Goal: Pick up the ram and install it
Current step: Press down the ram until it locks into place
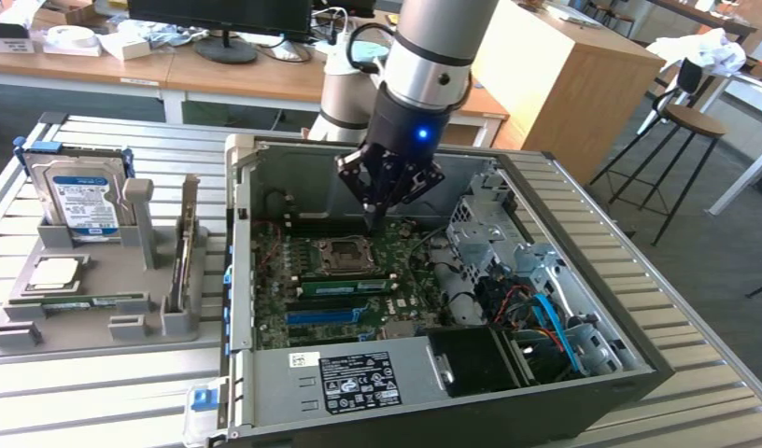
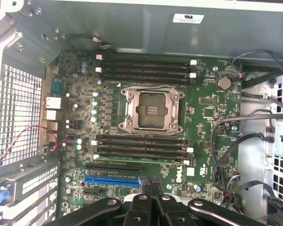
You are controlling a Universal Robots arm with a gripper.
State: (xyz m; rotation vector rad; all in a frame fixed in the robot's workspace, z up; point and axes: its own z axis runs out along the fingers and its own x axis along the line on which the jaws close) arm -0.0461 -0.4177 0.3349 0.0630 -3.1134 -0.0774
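Hovering inside the open computer case (image 1: pixel 246 280), the gripper (image 1: pixel 374 219) has its fingers pressed together to a single point and carries nothing. It hangs tip-down from the arm, just above the motherboard (image 2: pixel 205 101) near the CPU socket (image 2: pixel 151 109). In the wrist view the closed fingertips (image 2: pixel 151 184) sit just right of the blue expansion slot (image 2: pixel 111 180). All but one of the long black memory slots (image 2: pixel 141 146) on both sides of the socket appear unoccupied, and installation has not taken place.

The ram (image 1: pixel 89 301) appears to be the thin green strip lying flat in a groove of the grey parts tray (image 1: pixel 14 341), well apart from the gripper, on the exterior view's left. The tray keeps each part in a fixed recess, probably to give a repeatable pick position. A hard drive (image 1: pixel 85 201) stands upright at the tray's far end.

The case lies on its side with the panel off, which leaves the board facing up for vertical access.
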